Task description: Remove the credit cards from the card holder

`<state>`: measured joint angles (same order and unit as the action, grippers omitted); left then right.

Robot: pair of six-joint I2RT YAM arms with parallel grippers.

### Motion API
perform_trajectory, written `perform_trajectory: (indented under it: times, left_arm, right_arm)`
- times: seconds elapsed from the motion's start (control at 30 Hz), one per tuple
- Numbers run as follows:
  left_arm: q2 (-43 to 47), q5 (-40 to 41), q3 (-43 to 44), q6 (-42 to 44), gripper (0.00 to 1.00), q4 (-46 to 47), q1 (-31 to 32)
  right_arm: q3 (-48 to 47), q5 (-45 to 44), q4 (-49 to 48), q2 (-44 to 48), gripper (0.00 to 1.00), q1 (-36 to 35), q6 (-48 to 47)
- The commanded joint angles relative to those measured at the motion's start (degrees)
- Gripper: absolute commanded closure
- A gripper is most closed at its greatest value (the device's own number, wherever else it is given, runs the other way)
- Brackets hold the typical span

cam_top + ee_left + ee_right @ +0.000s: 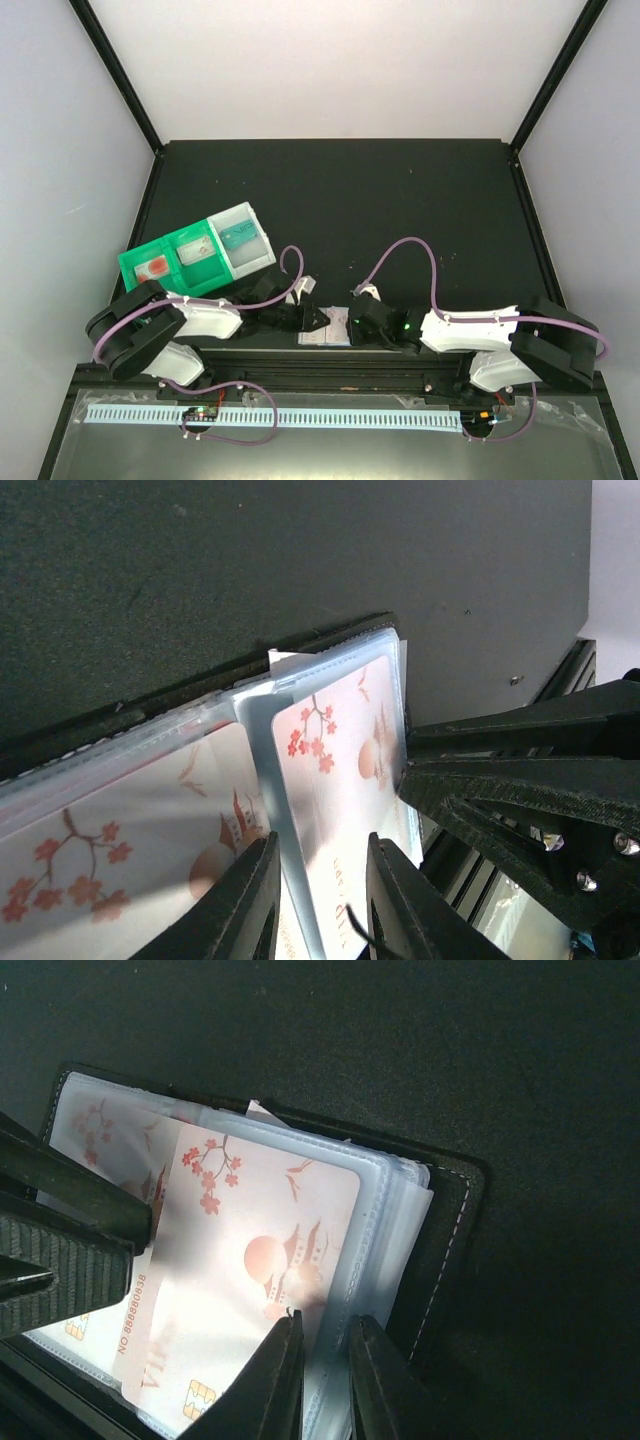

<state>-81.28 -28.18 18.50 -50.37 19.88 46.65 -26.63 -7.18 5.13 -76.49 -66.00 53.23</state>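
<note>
Card holder (458, 1222): stitched dark rim, glossy clear sleeves (398, 1210), blossom-print cards (260, 1250), flat on matte black desk (350, 190). Left hand (322, 860), right hand (325, 1325): narrow, astride sleeve edges; grip cannot tell.

The card holder (450, 1230) lies open on the dark desk (400, 1040), its black stitched border showing along its top and right sides; clear sleeves are stacked inside it, and the uppermost holds a pale card (250, 1260) printed with a red blossom branch, a red sun and small birds, with a gold chip near the holder's lower edge. The right pincer (328, 1380) sits at the holder's right side, its fingers (280, 1380) narrowly apart with the sleeve's edge between them; whether they clamp it cannot be told; the left pincer (135, 1245) reaches over the holder's left side.
</note>
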Motion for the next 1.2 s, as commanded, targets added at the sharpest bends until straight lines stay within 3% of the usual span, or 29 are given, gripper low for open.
perform_trajectory:
  times: [0.0,0.33,0.63,1.17]
  left_arm:
    - [-2.05,-0.60,0.72,-0.53,0.73,2.54,0.55]
    - [-2.93,-1.79,0.39,-1.31,0.76,5.94,0.73]
    - [-0.62,-0.74,1.16,2.05,0.98,2.07,0.63]
    - [7.53,1.75,1.17,7.37,0.99,-7.55,-1.30]
  right_arm:
    - [1.58,0.79,0.95,-0.69,0.86,0.11,1.43]
    - [1.50,1.80,0.50,-0.99,0.86,0.12,1.52]
    - [1.84,0.92,1.23,-1.00,0.86,0.12,2.48]
    - [1.78,0.80,1.50,-1.33,0.86,0.08,2.66]
